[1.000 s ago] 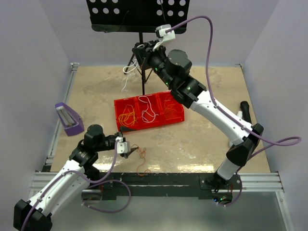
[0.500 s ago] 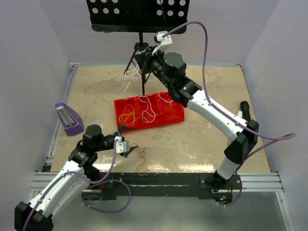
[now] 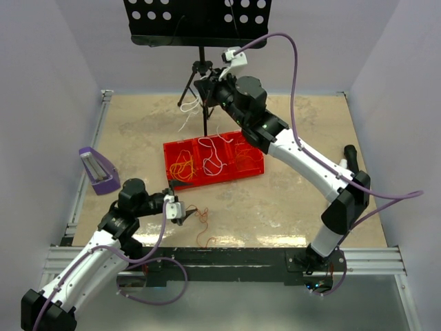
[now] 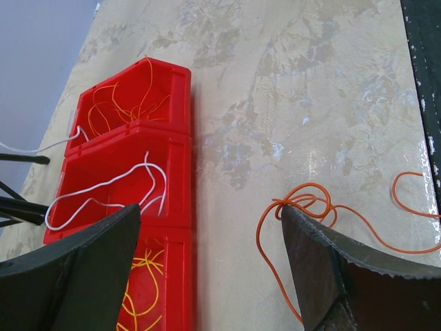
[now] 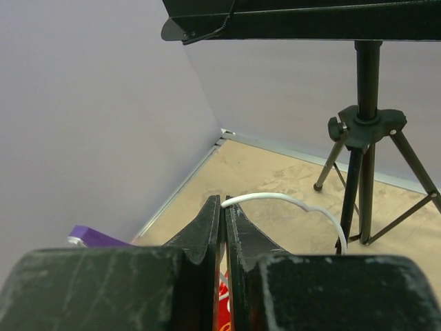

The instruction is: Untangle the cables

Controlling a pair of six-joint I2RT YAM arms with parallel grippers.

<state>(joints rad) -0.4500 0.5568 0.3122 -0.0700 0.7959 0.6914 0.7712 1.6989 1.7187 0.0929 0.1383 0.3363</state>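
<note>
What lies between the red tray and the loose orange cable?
Nothing lies there. In the left wrist view, only bare table separates the red tray from the orange cable.

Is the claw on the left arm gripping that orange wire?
No, the left claw stands wide open, and the orange wire hangs from the tip of one of its fingers.
</note>
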